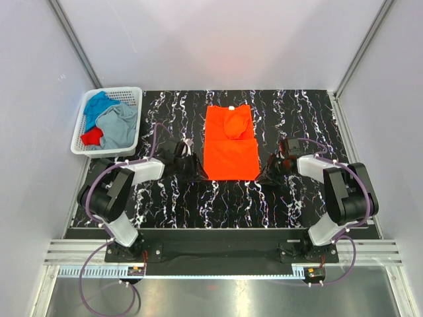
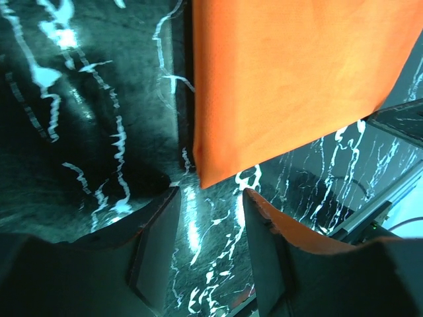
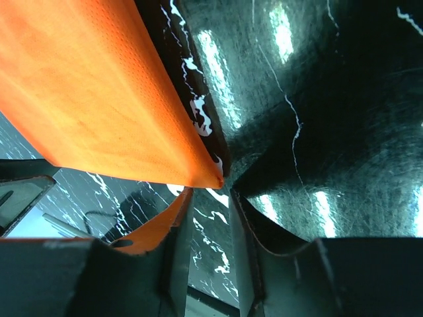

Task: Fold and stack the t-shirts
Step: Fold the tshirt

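The bright orange t-shirt (image 1: 228,148) lies flat on the black marbled table, folded into a narrow rectangle with its white neck label (image 1: 231,107) at the far end. My left gripper (image 1: 196,173) is open and empty at the shirt's near-left corner. In the left wrist view the corner (image 2: 206,178) lies just ahead of the gripper (image 2: 211,214). My right gripper (image 1: 264,174) is open at the near-right corner. In the right wrist view that corner (image 3: 213,178) sits at the mouth of the gripper (image 3: 210,214), not clamped. Blue (image 1: 99,104), grey (image 1: 119,125) and red (image 1: 92,137) shirts lie in the basket.
A white lattice basket (image 1: 119,90) stands at the table's far-left corner. White walls with metal posts enclose the table. Black marbled tabletop (image 1: 231,205) shows between the shirt and the arm bases.
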